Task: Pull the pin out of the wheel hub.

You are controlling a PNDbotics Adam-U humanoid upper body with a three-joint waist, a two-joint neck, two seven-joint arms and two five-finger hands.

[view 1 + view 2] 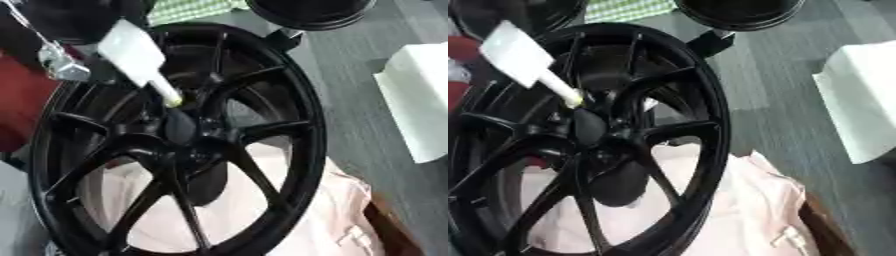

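Observation:
A black multi-spoke wheel hub fills the left and middle of both views, tilted and resting on a pale pink cloth. A white pin with a broad flat handle and a thin shaft slants down from the upper left. Its yellowish tip sits among the spokes just above the wheel's dark centre cap. Neither of my hands shows in either view, and nothing is holding the pin.
A silver metal bracket with a thin wire hangs at the upper left next to the rim. Another black wheel lies at the top. A white box stands on the grey floor at the right. A red surface lies at the left.

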